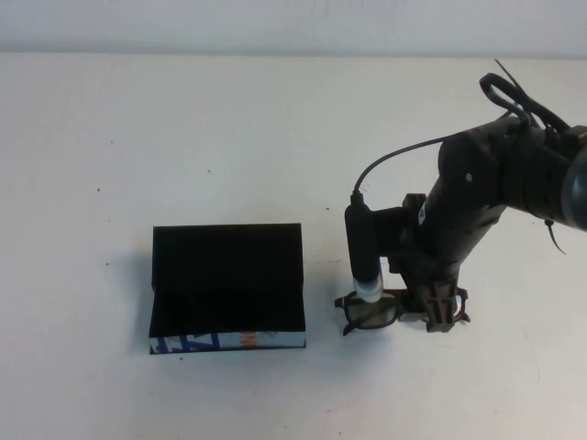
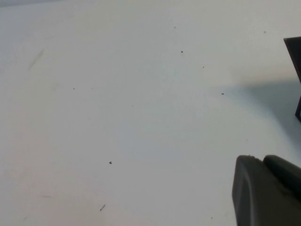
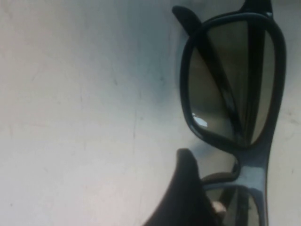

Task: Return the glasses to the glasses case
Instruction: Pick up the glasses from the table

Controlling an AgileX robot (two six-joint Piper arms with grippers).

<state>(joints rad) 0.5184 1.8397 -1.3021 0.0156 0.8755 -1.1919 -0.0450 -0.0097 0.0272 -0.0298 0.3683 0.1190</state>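
White table [image 1: 229, 137], right tool [image 1: 438, 316] open over glasses [image 1: 371, 312]

The right arm [image 1: 477, 197] is black, with thick rounded segments, small screws on its shell and a white mark near the wrist. A black cable loops from its 12 o'clock side to a black cylinder camera [image 1: 363, 247] with a pale tip. The right gripper [image 1: 438, 310] is dark, the left gripper [image 2: 265, 188] dark grey
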